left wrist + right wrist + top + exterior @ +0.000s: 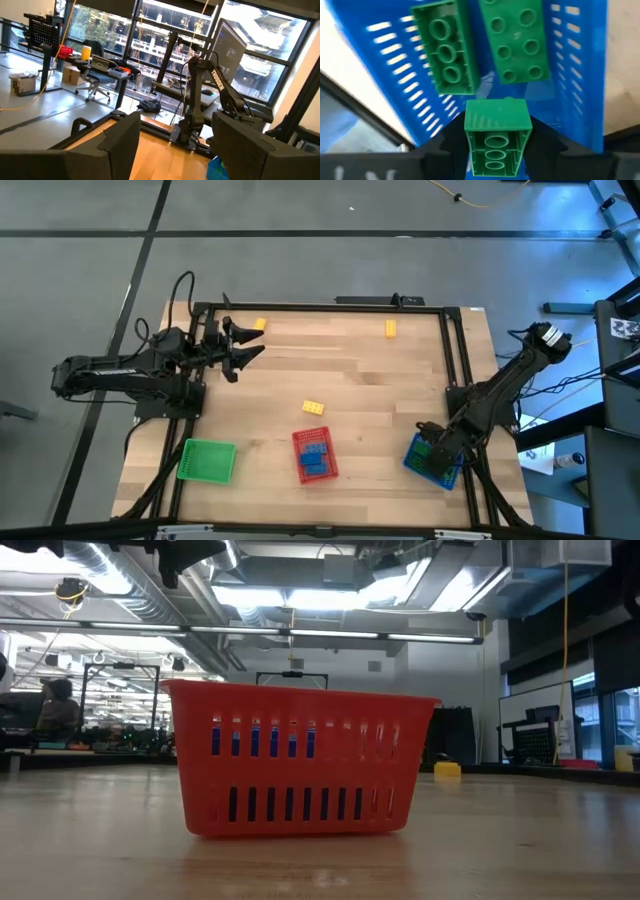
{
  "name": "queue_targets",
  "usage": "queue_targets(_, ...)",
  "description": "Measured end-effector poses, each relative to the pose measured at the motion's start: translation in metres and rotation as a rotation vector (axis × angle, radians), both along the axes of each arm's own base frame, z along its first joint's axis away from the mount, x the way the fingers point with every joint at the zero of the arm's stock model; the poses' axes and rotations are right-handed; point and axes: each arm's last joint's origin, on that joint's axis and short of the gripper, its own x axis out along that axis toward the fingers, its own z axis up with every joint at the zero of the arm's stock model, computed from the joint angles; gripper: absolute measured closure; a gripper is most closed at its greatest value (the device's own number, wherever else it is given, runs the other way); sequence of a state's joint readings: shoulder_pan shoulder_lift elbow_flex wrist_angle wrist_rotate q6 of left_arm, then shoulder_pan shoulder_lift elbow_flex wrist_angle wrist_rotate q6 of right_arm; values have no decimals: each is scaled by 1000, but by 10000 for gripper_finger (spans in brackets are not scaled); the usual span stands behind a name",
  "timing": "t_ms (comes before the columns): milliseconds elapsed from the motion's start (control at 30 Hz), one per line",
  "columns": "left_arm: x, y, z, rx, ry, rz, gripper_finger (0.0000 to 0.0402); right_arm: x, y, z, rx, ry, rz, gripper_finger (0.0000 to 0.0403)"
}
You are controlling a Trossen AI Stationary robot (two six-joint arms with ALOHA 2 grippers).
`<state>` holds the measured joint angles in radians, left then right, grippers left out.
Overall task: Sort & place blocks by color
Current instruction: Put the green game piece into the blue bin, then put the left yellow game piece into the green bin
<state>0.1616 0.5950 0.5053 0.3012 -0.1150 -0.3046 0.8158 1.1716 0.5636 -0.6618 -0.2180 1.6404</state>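
1. Left gripper (250,342) is held spread wide and empty above the far left of the table (360,380), well away from the red tray (314,455).
2. Green tray (207,460) is seen left of the red tray.
3. Blue bricks (316,456) are seen lying inside the red tray; three yellow bricks (314,408) are scattered beyond it.
4. Right of the red tray, a green brick (497,137) is gripped by the right gripper (496,145) over the blue tray (432,461), two more green ones (517,40) lying inside.

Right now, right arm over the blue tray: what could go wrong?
1. The right gripper holds a green block above two green blocks in the blue tray; dropped, it may land on them and tip.
2. Three yellow blocks lie loose, and the only empty tray is the green tray.
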Motion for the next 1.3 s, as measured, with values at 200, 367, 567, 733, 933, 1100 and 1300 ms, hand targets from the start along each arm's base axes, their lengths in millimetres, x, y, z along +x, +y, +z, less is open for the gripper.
queue_targets(200,0,0,0,0,0,0,164,1,1,-7,-39,18,46,255)
queue_targets(367,0,0,0,-1,0,0,164,2,2,-9,-43,18,53,201)
queue_targets(567,0,0,0,0,-1,0,164,4,4,-8,-33,-14,55,175)
queue_targets(733,0,0,0,0,-1,0,164,3,6,3,51,-19,136,172)
queue_targets(933,0,0,0,0,-1,-1,164,3,5,46,123,-169,178,172)
queue_targets(1100,0,0,0,0,-1,-1,164,19,-2,78,187,-496,37,174)
queue_targets(1300,0,0,0,-28,-9,-24,164,57,-34,85,-63,-796,-76,175)
